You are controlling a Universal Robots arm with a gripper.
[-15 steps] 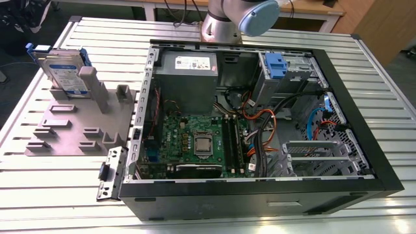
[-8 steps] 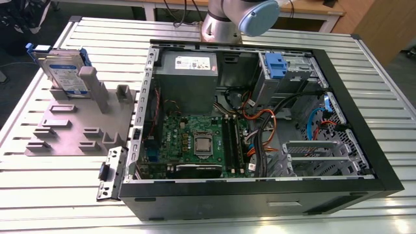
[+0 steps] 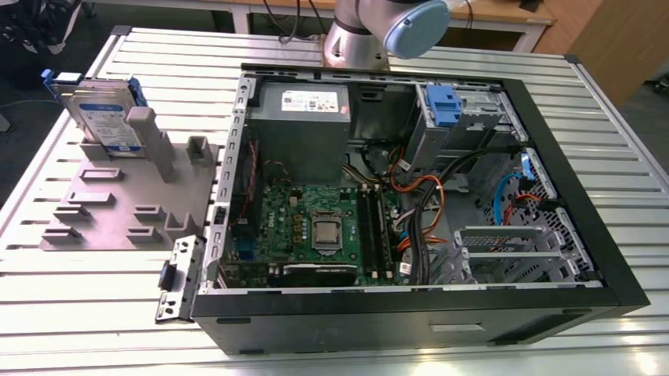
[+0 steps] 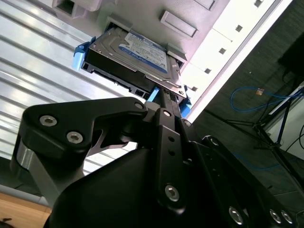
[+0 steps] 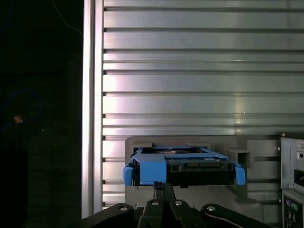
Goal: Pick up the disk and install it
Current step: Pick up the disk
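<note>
**Disk in its holder, pickup not yet made**

Disk [image 3: 100, 110]: stands on edge in a slot of the grey holder [image 3: 105, 211]. The holder sits near the tabletop [image 3: 84, 329] corner at the far side on the exterior view's left. A blue frame runs along the disk's edges. The white-and-blue label shows in the second wrist view.

Gripper [image 5: 163, 187]: in the first wrist view the fingertips lie pressed together with nothing between them. Both wrist views have it lined up on the disk's narrow edge. In the exterior view the disk stands alone in the holder, so I judge the gripper is aimed at it from a way off, not touching.

Arm [image 3: 361, 39]: rises at the far edge of the tabletop, behind the computer case [image 3: 616, 258].

Case: lies open mid-tabletop, with the board and cables exposed. A blue latch [image 3: 444, 106] sits on the metal cage at the case's far corner on the exterior view's right. That may be the bay for the disk, but this is a guess.

Progress, as judged:
- Nothing is done so far.
- The disk has not been grasped or lifted.
- Both the pickup and the install are left.
</note>
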